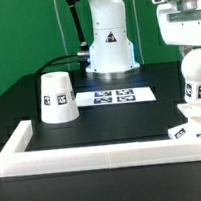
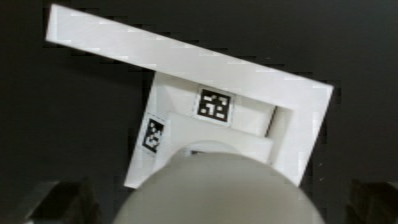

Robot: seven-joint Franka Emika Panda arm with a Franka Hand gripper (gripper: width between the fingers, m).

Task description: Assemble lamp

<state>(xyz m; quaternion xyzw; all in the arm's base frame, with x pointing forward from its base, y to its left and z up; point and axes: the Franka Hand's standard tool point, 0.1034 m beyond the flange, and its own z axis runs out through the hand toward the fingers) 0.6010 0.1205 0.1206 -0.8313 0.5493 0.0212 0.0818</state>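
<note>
The white bulb (image 1: 195, 81) stands upright on the low white base block (image 1: 189, 129) at the exterior view's right, close to the front rail. My gripper (image 1: 189, 51) hangs straight above the bulb. In the wrist view the bulb (image 2: 217, 185) is a blurred grey dome between my dark fingers (image 2: 59, 205), with a dark gap on each side, so the gripper (image 2: 214, 208) is open and holds nothing. Beyond the bulb lies the tagged base block (image 2: 240, 112). The cone shade (image 1: 56, 98) stands alone at the exterior view's left.
A long low white border rail (image 1: 94, 151) runs along the front and up the left side; in the wrist view it (image 2: 160, 45) lies right beside the base. The marker board (image 1: 114, 95) lies mid-table before the arm's pedestal (image 1: 111, 42).
</note>
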